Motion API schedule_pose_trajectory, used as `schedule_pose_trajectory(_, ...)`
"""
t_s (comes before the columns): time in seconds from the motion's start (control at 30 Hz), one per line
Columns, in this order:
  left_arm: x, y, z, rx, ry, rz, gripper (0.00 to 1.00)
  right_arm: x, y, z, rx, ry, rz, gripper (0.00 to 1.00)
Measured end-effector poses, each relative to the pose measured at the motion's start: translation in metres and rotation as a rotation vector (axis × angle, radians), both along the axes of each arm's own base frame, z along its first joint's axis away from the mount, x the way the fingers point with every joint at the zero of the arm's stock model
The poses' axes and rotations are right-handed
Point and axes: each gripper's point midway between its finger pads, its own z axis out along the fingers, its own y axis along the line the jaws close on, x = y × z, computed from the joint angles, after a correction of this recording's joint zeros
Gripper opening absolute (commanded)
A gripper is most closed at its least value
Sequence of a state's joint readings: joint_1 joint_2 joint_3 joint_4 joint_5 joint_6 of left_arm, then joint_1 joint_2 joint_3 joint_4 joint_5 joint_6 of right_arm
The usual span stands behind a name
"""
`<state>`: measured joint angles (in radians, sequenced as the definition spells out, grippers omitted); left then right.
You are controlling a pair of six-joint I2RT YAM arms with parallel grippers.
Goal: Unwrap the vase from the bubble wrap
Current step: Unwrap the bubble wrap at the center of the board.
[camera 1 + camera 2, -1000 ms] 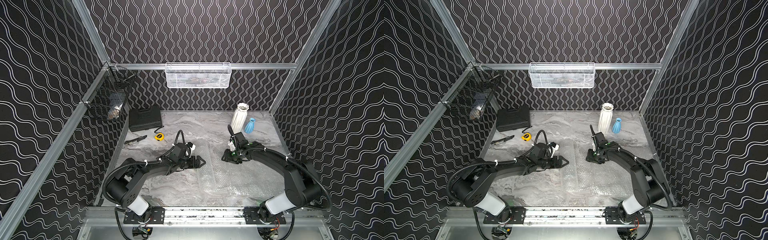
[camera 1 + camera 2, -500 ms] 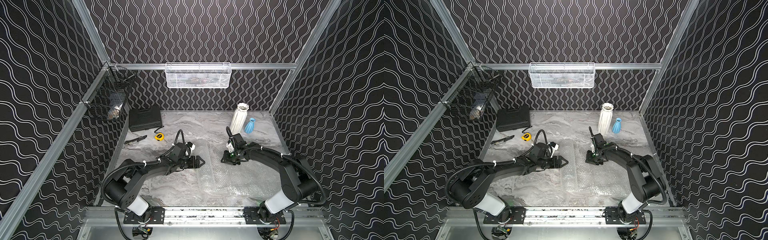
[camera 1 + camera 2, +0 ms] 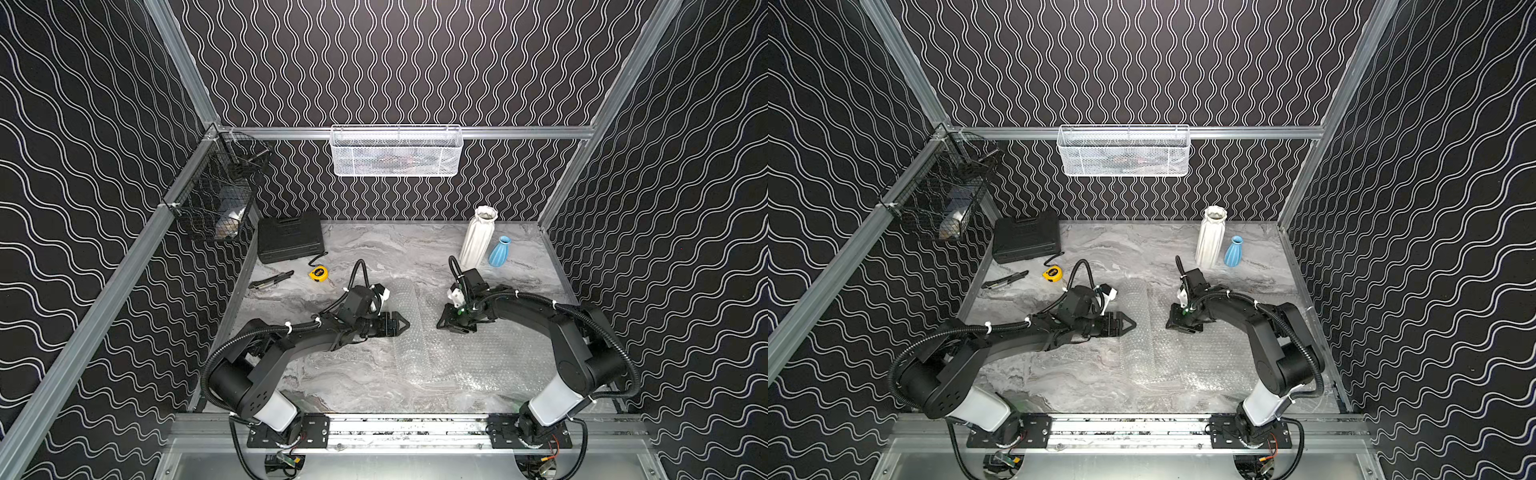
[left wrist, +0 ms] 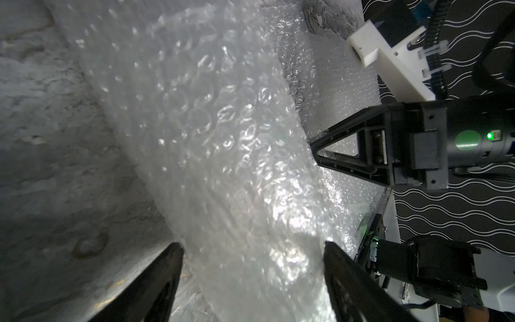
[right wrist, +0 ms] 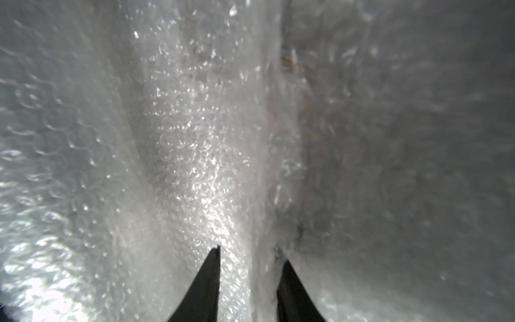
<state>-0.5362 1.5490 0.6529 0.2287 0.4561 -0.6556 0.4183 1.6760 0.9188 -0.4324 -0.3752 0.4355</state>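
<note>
Centrally, left claw [image 3: 401, 325] astride bubble wrap [image 3: 432, 353] roll, bare tabletop [image 3: 386, 249] beyond

VIEW left wrist | left gripper [image 4: 252, 245]: fingers [image 4: 156, 284] spread, one on each flank of the rolled bubble wrap [image 4: 223, 139] | right gripper [image 4: 316, 149]: seen side-on, tip at the roll's edge, jaw gap not discernible | grey marbled tabletop [image 4: 55, 139] beside the roll
</note>
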Motion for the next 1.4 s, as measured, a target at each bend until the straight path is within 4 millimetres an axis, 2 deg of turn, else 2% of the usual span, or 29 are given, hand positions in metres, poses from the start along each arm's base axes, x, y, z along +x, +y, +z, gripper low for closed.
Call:
schedule_pose_trajectory(0.17, 0.0, 0.001, 0.0, 0.007, 0.0, 0.005, 0.81, 0.0, 0.007, -0.001, 0.029, 0.006, 0.015, 0.15)
schedule_pose_trajectory(0.43, 0.0, 0.003, 0.0, 0.015, -0.003, 0.01, 0.81, 0.0, 0.008, 0.003, 0.04, -0.005, 0.018, 0.04)
schedule_pose_trajectory(0.8, -0.001, 0.006, 0.002, 0.028, -0.004, 0.018, 0.82, 0.002, 0.01, 0.014, 0.053, -0.033, 0.02, 0.0)
schedule_pose_trajectory(1.1, -0.006, 0.017, 0.005, 0.079, -0.003, 0.032, 0.85, 0.007, 0.012, 0.041, 0.081, -0.091, 0.022, 0.0)
schedule_pose_trajectory(1.4, -0.008, 0.019, 0.013, 0.076, -0.017, 0.034, 0.86, 0.008, 0.012, 0.065, 0.092, -0.135, 0.02, 0.0)
